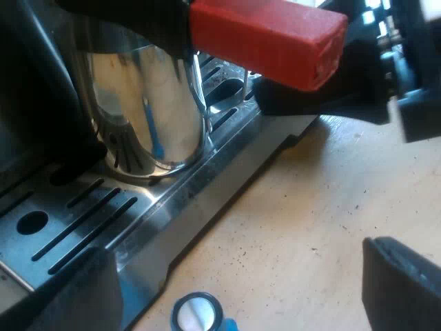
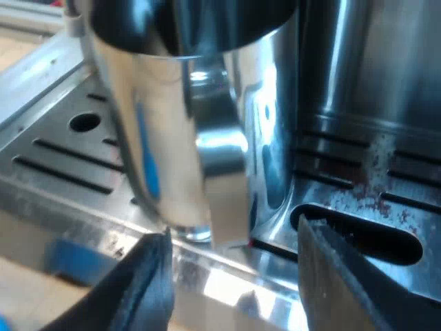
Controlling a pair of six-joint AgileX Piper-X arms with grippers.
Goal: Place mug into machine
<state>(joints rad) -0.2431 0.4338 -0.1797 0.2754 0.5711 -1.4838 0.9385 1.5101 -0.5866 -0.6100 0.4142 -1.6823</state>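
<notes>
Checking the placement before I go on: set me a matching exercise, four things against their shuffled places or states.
Things: 1 mug; 2 red handle end; 3 blue tamper; 4 right end effector.
Places: A on the table beside the drip tray; B open, close to the mug; C on the drip tray; D above the mug.
Pairs: 1-C, 2-D, 3-A, 4-B.

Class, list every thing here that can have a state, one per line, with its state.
Mug: upright on the drip tray, not gripped.
Holder handle: locked in the machine, above the mug.
Left gripper: open, empty.
Right gripper: open, astride the mug's handle.
Blue tamper: on the table.
</notes>
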